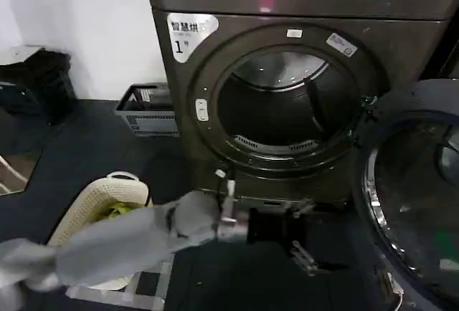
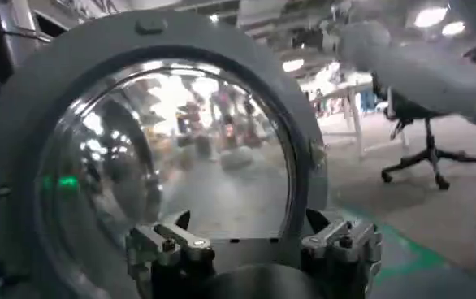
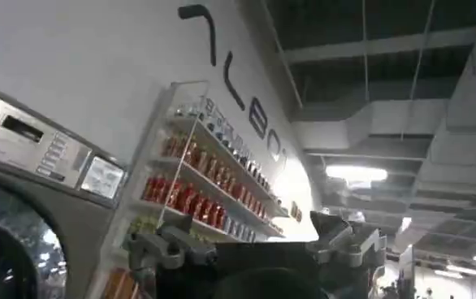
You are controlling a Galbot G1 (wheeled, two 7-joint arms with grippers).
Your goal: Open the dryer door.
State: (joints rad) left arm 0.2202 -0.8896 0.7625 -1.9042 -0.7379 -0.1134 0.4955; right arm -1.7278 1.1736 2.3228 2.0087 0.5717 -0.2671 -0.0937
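Dryer door [image 1: 412, 203] swung fully open, hanging at the right of the bronze-grey machine [image 1: 179, 110], hinged beside the drum opening [image 1: 283, 103]. Round porthole form: broad grey outer band, shiny chrome ring, dark tinted glass; seen close in the left wrist view [image 2: 165, 162] with glass reflecting room lights. Drum interior dark, metallic, ribbed at lower lip. White sticker marked "1" [image 1: 188, 33] at upper left of the front panel.

Left hand [image 1: 297, 243] low in front of the machine, below the opening, apart from the door; grey smooth-shelled arm reaching in from lower left. Fingers [image 2: 169, 244] spread wide, holding nothing.

Right hand [image 3: 254, 248] raised, pointed toward a ceiling and shelving of red containers [image 3: 189, 195]; fingers well apart, empty.

Cream perforated laundry basket [image 1: 100, 203] on dark floor at left of the machine; grey slatted crate [image 1: 147, 110] behind it against the white wall.
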